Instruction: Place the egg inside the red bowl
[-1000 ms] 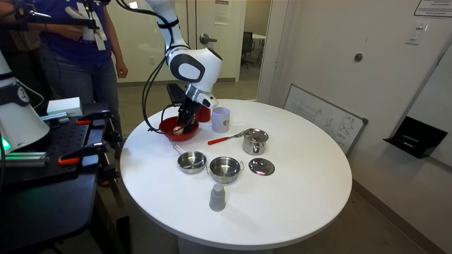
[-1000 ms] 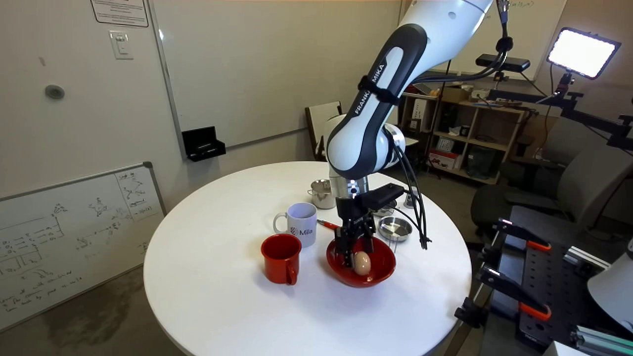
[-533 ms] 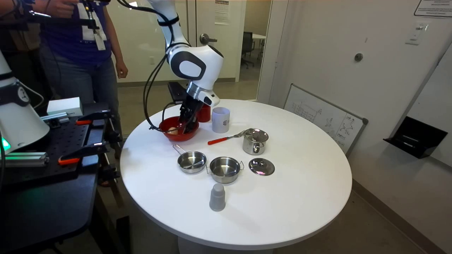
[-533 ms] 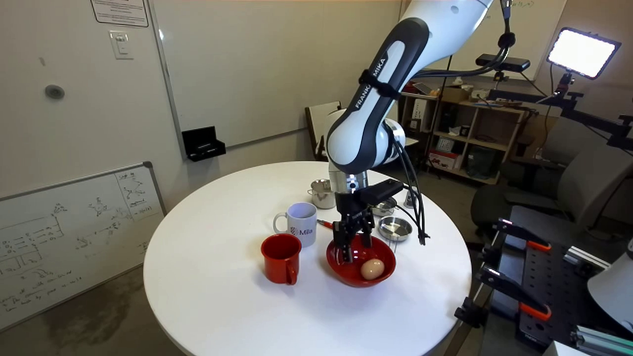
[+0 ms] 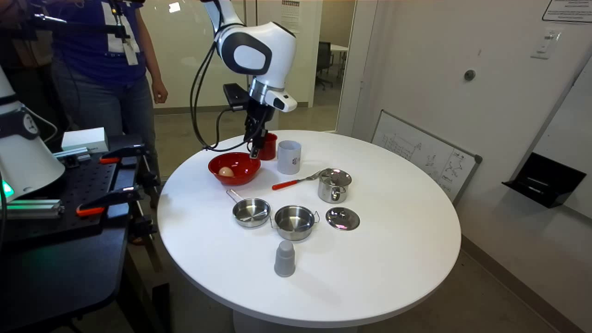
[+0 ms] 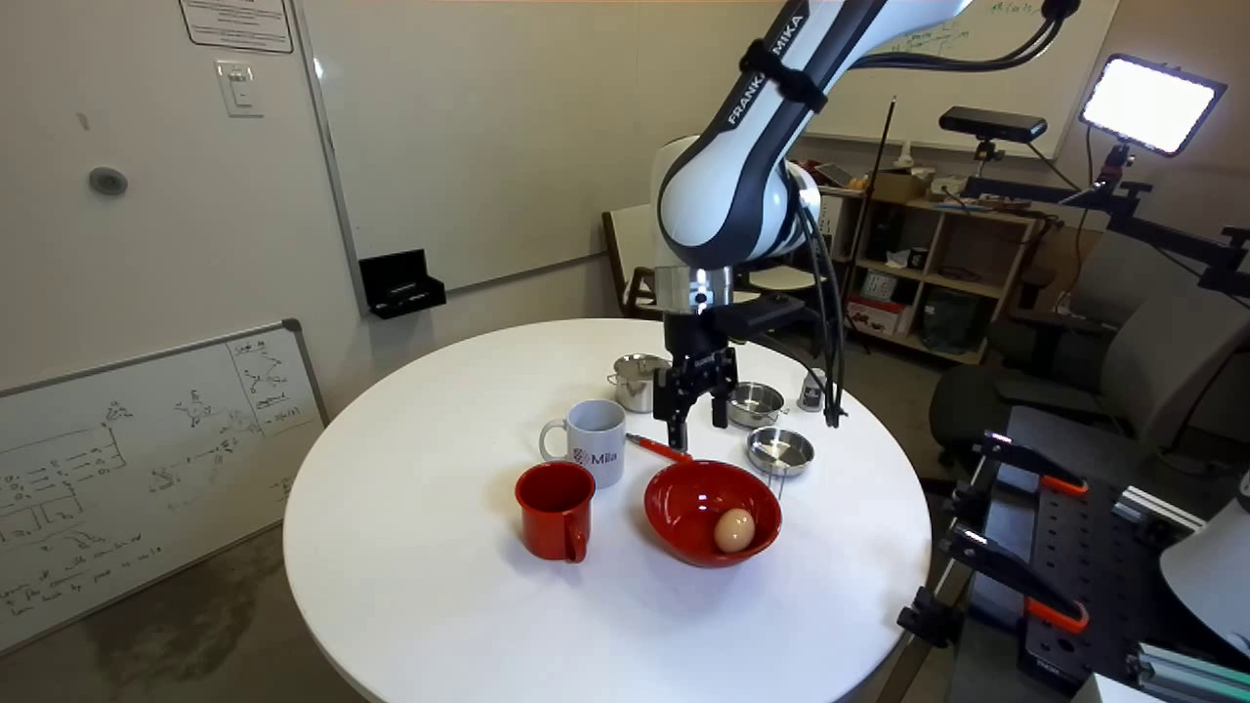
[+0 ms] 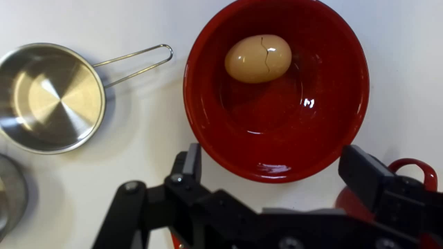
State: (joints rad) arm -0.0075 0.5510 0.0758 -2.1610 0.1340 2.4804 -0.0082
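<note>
The tan egg (image 7: 258, 58) lies on its side in the glossy red bowl (image 7: 277, 148), near the bowl's wall, with a dark crack line across its shell. Egg and bowl show in both exterior views: the egg (image 5: 225, 172) in the bowl (image 5: 247, 178), and the egg (image 6: 734, 530) in the bowl (image 6: 674, 517). My gripper (image 7: 271, 159) is open and empty. In an exterior view the gripper (image 6: 699, 430) hangs above the table, higher than the bowl and apart from it. Its fingers (image 5: 252, 151) also show in front of the red cup.
A red cup (image 6: 555, 517) and a white mug (image 6: 598, 449) stand beside the bowl. A red-handled utensil (image 5: 286, 184), a small pan (image 5: 251, 212), a metal pot (image 5: 295, 224), a taller pot (image 5: 334, 187), a lid (image 5: 342, 218) and a grey shaker (image 5: 285, 261) are on the round table (image 5: 393, 259).
My gripper has let go of the egg and risen up out of the bowl. The egg has rolled a little within the bowl, away from the fingers.
</note>
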